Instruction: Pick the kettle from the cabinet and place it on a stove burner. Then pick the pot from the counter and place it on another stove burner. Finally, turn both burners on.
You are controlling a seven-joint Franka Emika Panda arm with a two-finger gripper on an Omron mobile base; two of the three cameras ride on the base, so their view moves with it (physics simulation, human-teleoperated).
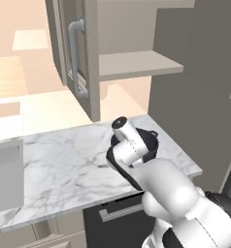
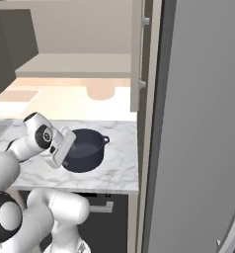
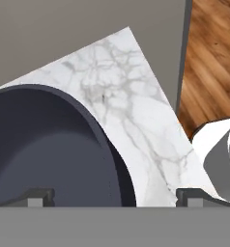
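On the left of the left base view, a pale grey block [image 1: 6, 174] is seen sitting at the edge of the counter [image 1: 64, 164], whose white marble top with grey veins runs rightward above a dark front panel with a bar handle [image 1: 118, 211]. Above the middle of the slab, the cabinet [image 1: 137, 65] is seen with its door [image 1: 76, 53] swung open, the long metal handle [image 1: 74, 58] standing vertical, and its flat shelf bare. Further right, the pot [image 2: 83, 149] is found on the counter near the slab's right end, upright, dark blue-grey, with one small loop handle [image 2: 105, 140] visible on its far side in the right base view. The gripper [image 3: 114, 195] is held just above the pot, its jaws spread wide and closed on nothing; in the hand view one dark fingertip [image 3: 35, 197] is seen over the pot's inside and the other fingertip [image 3: 194, 197] over the marble outside the rim, so that the pot's wall lies between them. Whether either fingertip touches the pot cannot be told. At the far right a tall grey panel [image 2: 203, 123] is seen beside the counter's end.
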